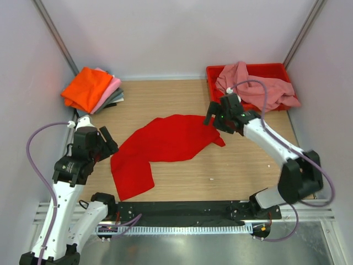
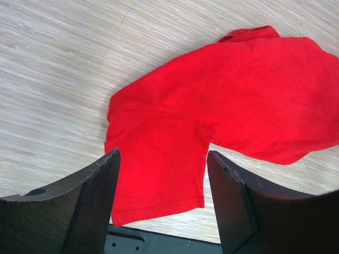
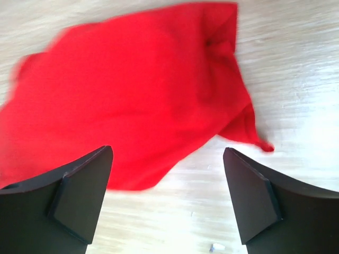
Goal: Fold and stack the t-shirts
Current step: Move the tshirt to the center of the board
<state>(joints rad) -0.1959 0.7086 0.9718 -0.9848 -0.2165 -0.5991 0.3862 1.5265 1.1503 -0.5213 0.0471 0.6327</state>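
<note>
A bright red t-shirt [image 1: 165, 144] lies crumpled and spread out on the wooden table, also seen in the left wrist view [image 2: 222, 111] and the right wrist view [image 3: 132, 95]. My left gripper [image 1: 108, 142] [image 2: 162, 159] hovers open over the shirt's left sleeve and holds nothing. My right gripper [image 1: 212, 117] [image 3: 168, 153] hangs open just above the shirt's right edge, nothing between its fingers. A dusty pink t-shirt [image 1: 259, 88] lies heaped in the red tray [image 1: 215, 73]. Folded orange [image 1: 85, 88], light pink and grey t-shirts are stacked at the back left.
White walls close in the table on three sides. A black rail [image 1: 182, 210] with the arm bases runs along the near edge. A small white scrap [image 1: 210, 179] lies on the wood near the front.
</note>
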